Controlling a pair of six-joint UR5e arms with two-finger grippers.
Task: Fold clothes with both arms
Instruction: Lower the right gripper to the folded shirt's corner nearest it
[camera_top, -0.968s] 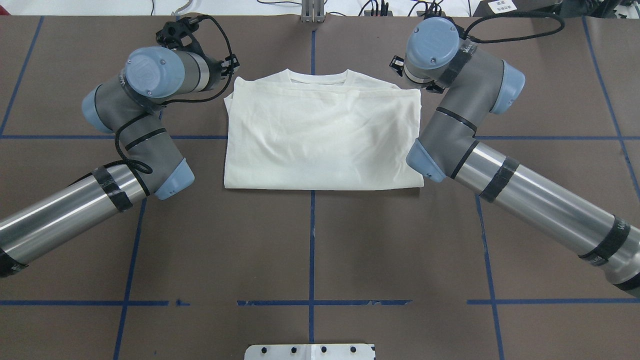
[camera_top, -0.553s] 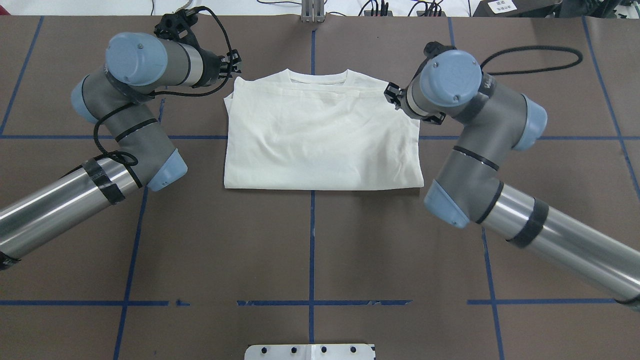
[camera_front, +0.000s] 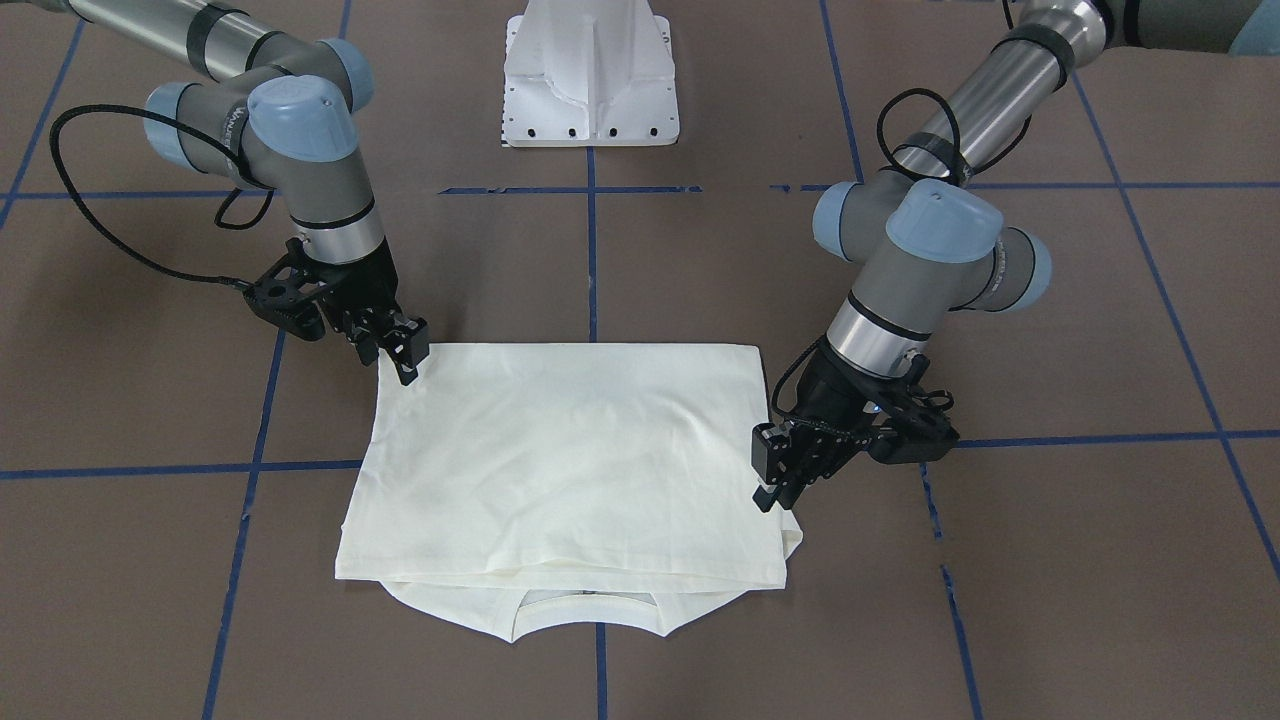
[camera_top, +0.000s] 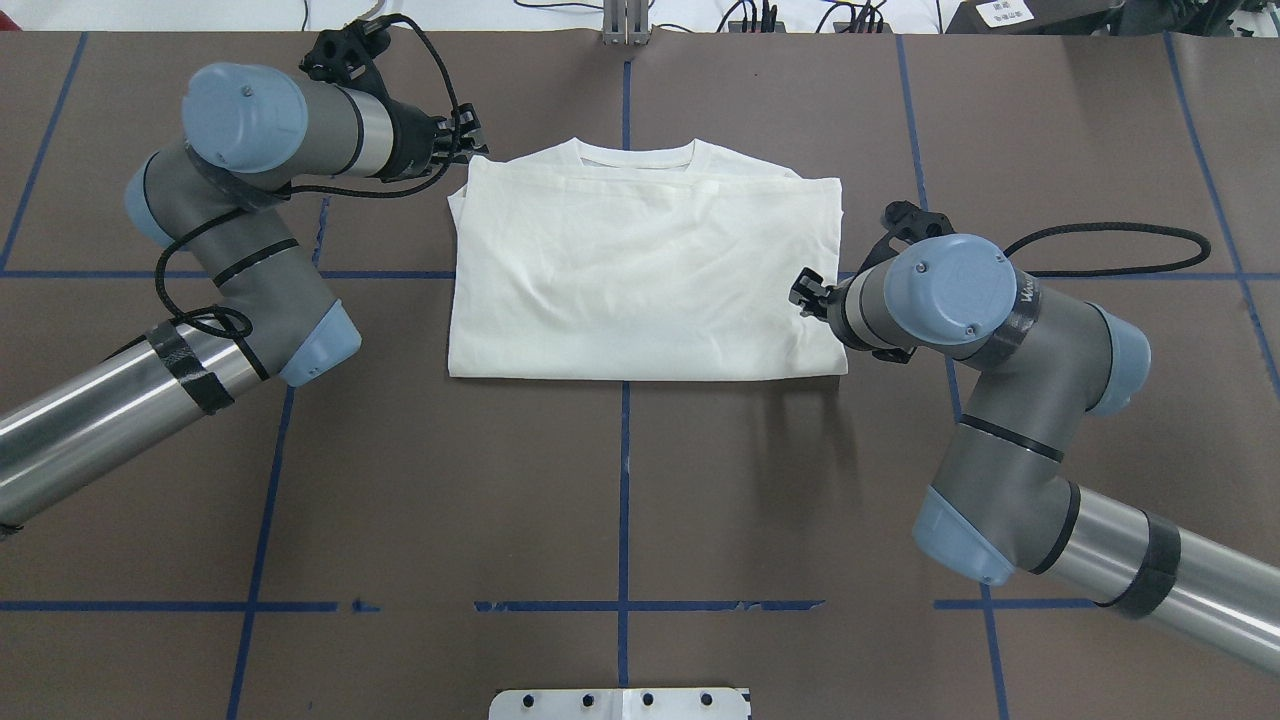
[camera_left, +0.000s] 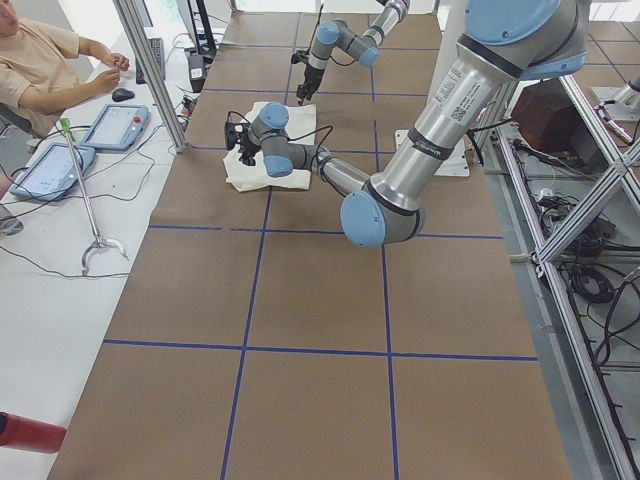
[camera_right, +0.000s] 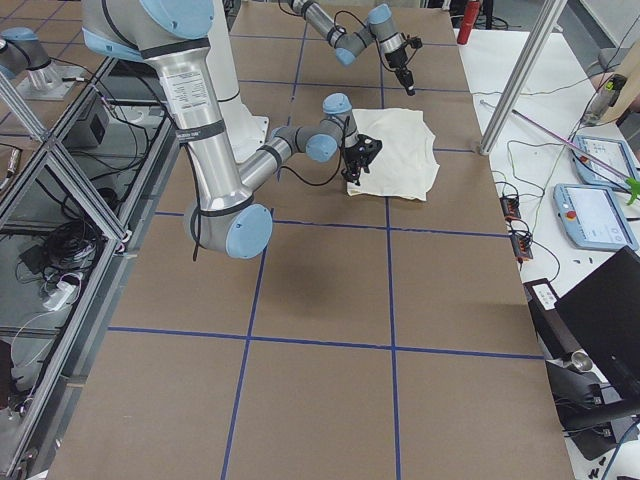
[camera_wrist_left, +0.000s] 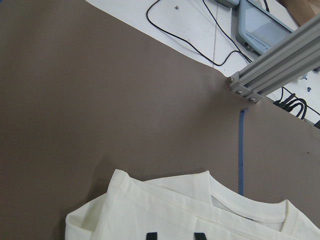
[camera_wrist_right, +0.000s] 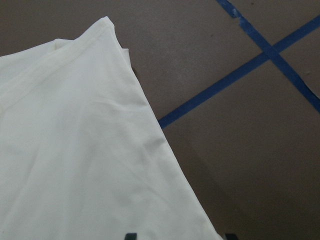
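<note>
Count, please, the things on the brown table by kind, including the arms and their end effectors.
Folded cream T-shirt with ribbed round collar: 1
Grey-metal jointed robot arms with light-blue caps: 2, left arm and right arm
Black two-finger end effectors: 2, left end effector and right end effector
White pedestal base: 1
Total: 6

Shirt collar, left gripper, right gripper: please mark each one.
shirt collar (camera_top: 637, 158): overhead view, middle of the neckband.
left gripper (camera_front: 775, 495): front-facing view, between its fingertips.
right gripper (camera_front: 400, 368): front-facing view, between its fingertips.
</note>
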